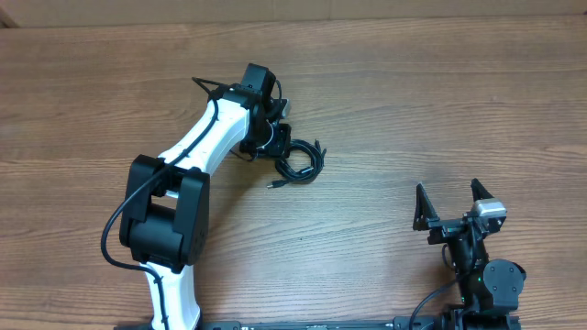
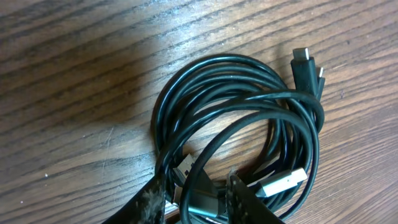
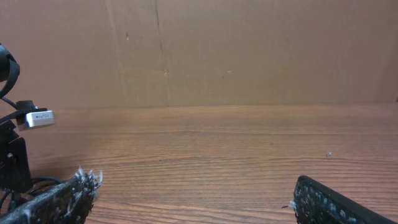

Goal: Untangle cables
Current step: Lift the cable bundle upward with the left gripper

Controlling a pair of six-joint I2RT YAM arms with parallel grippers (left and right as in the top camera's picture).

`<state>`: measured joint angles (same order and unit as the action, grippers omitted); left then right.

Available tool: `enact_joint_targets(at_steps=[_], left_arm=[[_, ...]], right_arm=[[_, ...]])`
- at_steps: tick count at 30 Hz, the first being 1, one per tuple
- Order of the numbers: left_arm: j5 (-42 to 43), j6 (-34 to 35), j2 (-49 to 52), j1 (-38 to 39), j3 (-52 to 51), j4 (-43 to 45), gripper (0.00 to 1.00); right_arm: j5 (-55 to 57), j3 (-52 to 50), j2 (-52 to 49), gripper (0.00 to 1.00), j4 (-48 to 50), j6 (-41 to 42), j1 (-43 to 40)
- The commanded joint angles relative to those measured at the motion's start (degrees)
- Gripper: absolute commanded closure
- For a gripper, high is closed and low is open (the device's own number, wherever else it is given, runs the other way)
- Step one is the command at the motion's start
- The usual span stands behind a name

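Note:
The cables (image 1: 303, 162) lie as one small black coiled bundle on the wooden table, just right of the left arm's wrist. One plug end (image 1: 272, 186) sticks out below the coil. In the left wrist view the coil (image 2: 236, 106) fills the middle and lower part of the frame, with a black plug (image 2: 305, 65) at top right and a silver plug (image 2: 283, 182) at lower right. My left gripper (image 2: 196, 190) is closed in on several strands and a grey plug at the coil's near edge. My right gripper (image 1: 450, 196) is open and empty, far from the cables, and also shows in the right wrist view (image 3: 193, 190).
The white left arm (image 1: 197, 151) stretches from the table's front to the coil. A brown cardboard wall (image 3: 249, 50) stands behind the table. The left arm's dark parts (image 3: 12, 155) show at the left edge of the right wrist view.

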<state>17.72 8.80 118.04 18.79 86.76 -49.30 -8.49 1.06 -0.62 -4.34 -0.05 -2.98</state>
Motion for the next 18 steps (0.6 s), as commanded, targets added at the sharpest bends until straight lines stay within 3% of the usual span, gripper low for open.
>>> enact_joint_targets(at_steps=[1, 7, 8, 12, 18], left_arm=[[-0.3, -2.9, 0.4, 0.4, 1.3, 0.1, 0.74], [-0.3, -2.8, 0.4, 0.4, 1.3, 1.4, 0.87], [-0.3, -2.8, 0.4, 0.4, 1.4, 1.5, 0.96], [0.0, -0.3, 0.3, 0.1, 4.4, -1.5, 0.96], [4.4, 0.7, 0.3, -1.2, 20.4, -15.0, 0.96]], right_arm=[[0.8, -0.6, 0.5, 0.0, 0.2, -0.2, -0.1], [0.8, -0.6, 0.5, 0.0, 0.2, -0.2, -0.1], [0.8, -0.6, 0.5, 0.0, 0.2, -0.2, -0.1], [0.8, -0.6, 0.5, 0.0, 0.2, -0.2, -0.1], [0.8, -0.6, 0.5, 0.0, 0.2, -0.2, -0.1]])
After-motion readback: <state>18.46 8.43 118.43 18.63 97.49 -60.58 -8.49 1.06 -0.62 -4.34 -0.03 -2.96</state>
